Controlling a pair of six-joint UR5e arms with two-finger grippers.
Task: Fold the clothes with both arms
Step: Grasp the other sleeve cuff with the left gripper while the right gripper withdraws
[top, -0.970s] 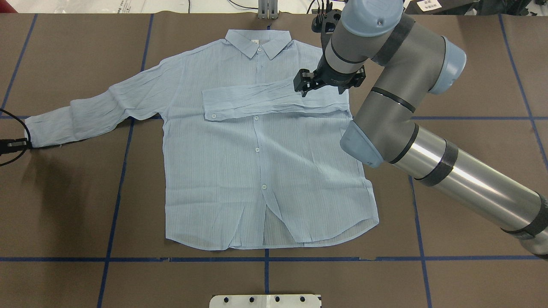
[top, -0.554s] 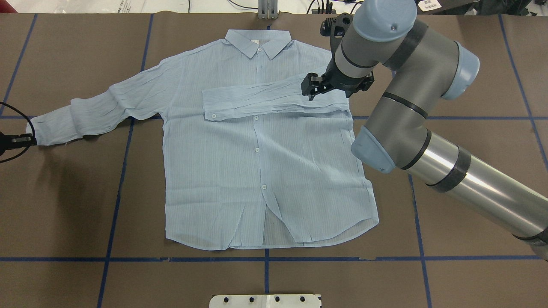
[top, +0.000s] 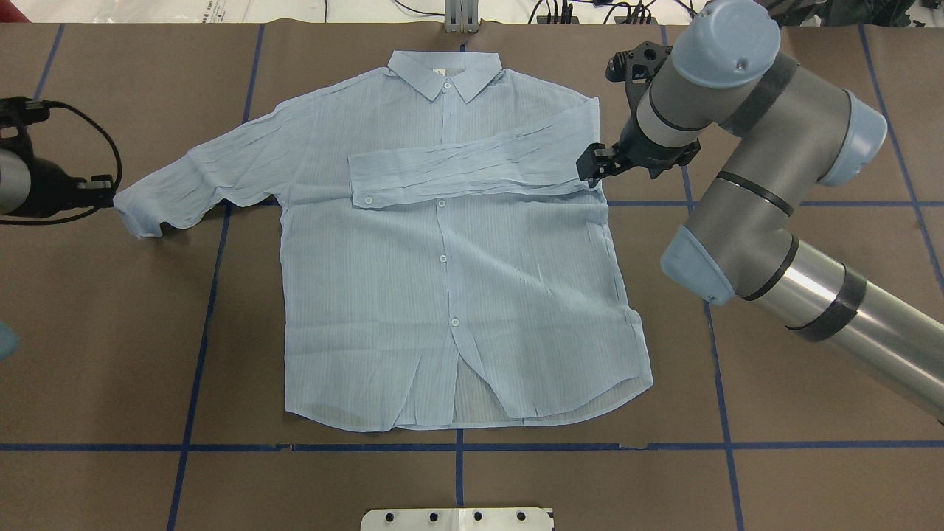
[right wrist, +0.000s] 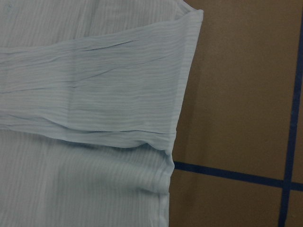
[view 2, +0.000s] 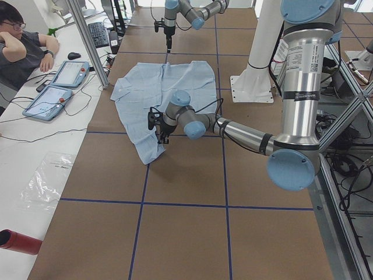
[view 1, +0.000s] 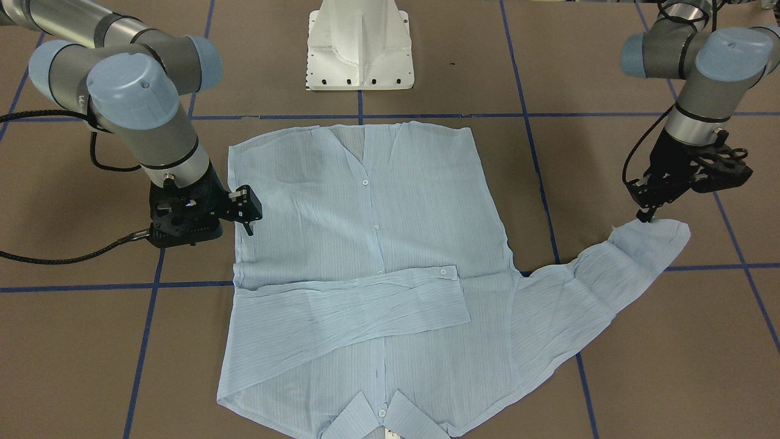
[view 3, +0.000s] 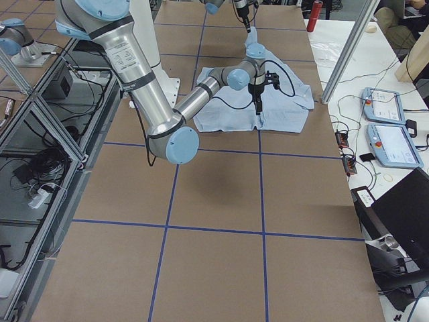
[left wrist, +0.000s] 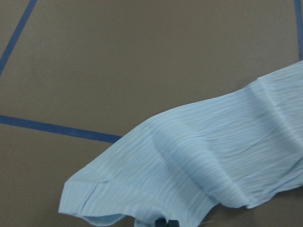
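Since a second ago our right hand (top: 592, 164) has slid off the folded sleeve (top: 457, 173) to the shirt's (top: 457, 295) side edge, released. Our left hand (top: 108, 193), grasping the other cuff (top: 136, 215), has dragged it inward. Collar faces away from the white pedestal base (view 1: 359, 55); brown counter (top: 737, 479) shows on every side.

table from the left end

looks down a blue-taped brown table (view 2: 186, 233). finds a thin pale blue striped shirt (view 2: 169, 81) spread mid-table, one sleeve (view 2: 150, 153) reaching nearer. catches the near silver-grey left arm (view 2: 245, 134), its black left gripper (view 2: 161, 139) pointing down at that sleeve; the far right arm (view 2: 186, 9) over the shirt's far edge; a seated person (view 2: 23, 41).
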